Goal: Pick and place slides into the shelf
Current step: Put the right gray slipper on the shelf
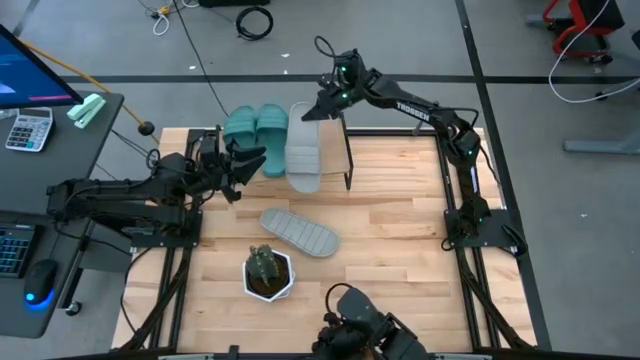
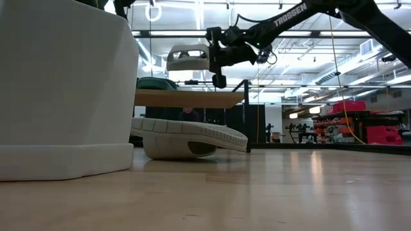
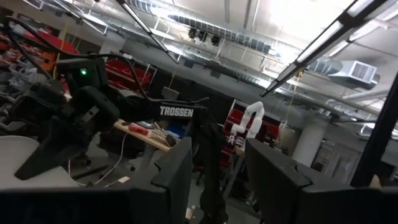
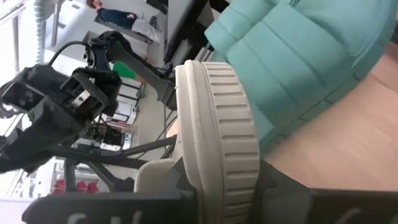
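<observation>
Two teal slides (image 1: pixel 255 128) lie side by side on the shelf (image 1: pixel 332 160) at the table's far side. My right gripper (image 1: pixel 325 105) is shut on a light grey slide (image 1: pixel 303 152), which hangs over the shelf's top board (image 2: pixel 186 97) just right of the teal pair (image 4: pixel 292 56). A second grey slide (image 1: pixel 298 232) lies on the tabletop in the middle, ribbed sole up. My left gripper (image 1: pixel 238 165) hovers at the shelf's left end, open, with nothing between its fingers (image 3: pixel 217 155). My right gripper holds the grey slide at its far end (image 1: pixel 312 112), pinched between the two fingers by the ribbed sole (image 4: pixel 217 137). The fingers come from the table's far right, slanting slightly down. The slide hangs about level, clear above the shelf's top board (image 2: pixel 189 59).
A potted plant in a white pot (image 1: pixel 268 272) stands near the table's front edge and fills the left of the low view (image 2: pixel 64 90). The shelf's black legs (image 1: pixel 348 160) stand at its right end. Bare tabletop lies to the right (image 1: pixel 400 210).
</observation>
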`<state>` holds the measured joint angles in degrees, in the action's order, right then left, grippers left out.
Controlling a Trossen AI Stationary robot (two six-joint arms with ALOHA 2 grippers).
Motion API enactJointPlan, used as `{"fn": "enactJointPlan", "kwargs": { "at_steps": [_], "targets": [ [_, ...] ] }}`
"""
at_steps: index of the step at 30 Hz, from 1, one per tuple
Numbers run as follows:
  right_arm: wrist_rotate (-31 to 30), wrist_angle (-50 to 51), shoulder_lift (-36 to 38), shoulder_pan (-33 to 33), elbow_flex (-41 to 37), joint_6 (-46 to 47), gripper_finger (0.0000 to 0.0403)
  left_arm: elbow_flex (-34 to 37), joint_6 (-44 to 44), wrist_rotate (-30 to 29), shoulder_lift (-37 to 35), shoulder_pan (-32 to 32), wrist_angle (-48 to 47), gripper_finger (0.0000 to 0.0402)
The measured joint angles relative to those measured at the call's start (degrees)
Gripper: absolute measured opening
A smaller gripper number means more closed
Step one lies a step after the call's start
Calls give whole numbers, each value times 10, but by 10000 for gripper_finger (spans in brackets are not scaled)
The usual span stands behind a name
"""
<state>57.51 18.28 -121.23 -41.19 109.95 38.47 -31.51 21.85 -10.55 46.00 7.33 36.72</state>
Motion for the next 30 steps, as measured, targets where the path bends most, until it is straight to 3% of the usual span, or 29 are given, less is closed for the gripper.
{"fn": "enactJointPlan", "kwargs": {
  "at_steps": [7,17,30],
  "targets": [
    [-3,19,0,11,0,-55,60,0,-18,-14,0,0,19,143],
    [-70,66,0,30,0,-163,60,0,-22,-29,0,0,25,140],
    [-116,76,1,33,0,-206,60,0,-22,-29,0,0,24,129]
  ]
}}
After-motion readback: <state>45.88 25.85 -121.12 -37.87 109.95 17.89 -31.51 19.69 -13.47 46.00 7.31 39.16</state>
